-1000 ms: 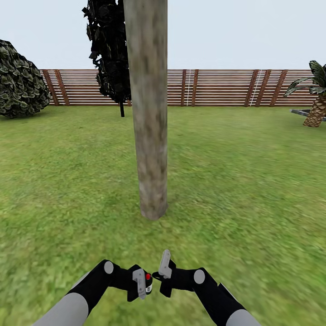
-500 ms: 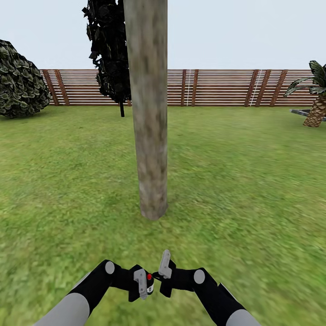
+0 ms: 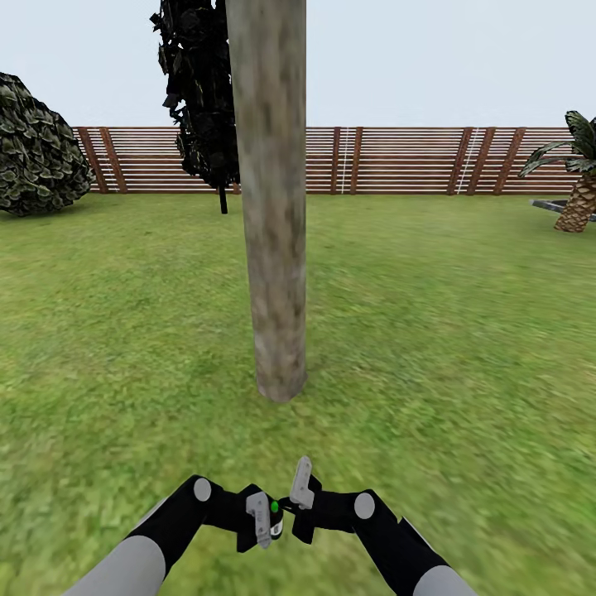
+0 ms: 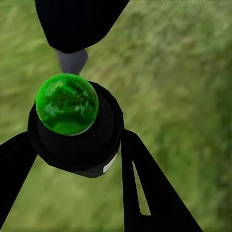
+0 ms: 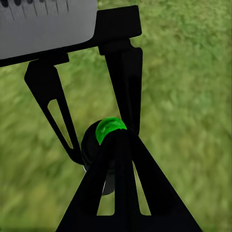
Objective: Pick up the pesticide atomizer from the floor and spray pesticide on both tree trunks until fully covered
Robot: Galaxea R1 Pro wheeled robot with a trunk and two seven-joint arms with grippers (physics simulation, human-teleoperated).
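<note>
Low at the frame's bottom centre, head view: left gripper (image 3: 261,519), fingers (image 4: 145,193) clamped on either side of the pesticide atomizer (image 4: 77,130), a black canister with a green button (image 4: 66,103) on top. Right gripper (image 3: 300,497) beside it, one finger resting over the button, apparently to press it; whether this claw is spread or clenched, I cannot tell. Tree trunk (image 3: 271,199), mottled grey-tan, directly ahead at centre: nozzle likely aimed there. No white mist visible. Lawn (image 3: 447,348) all round; slat fence (image 3: 397,159) behind; near-black tree (image 3: 199,91) upper left; palm (image 3: 579,178) right edge.
</note>
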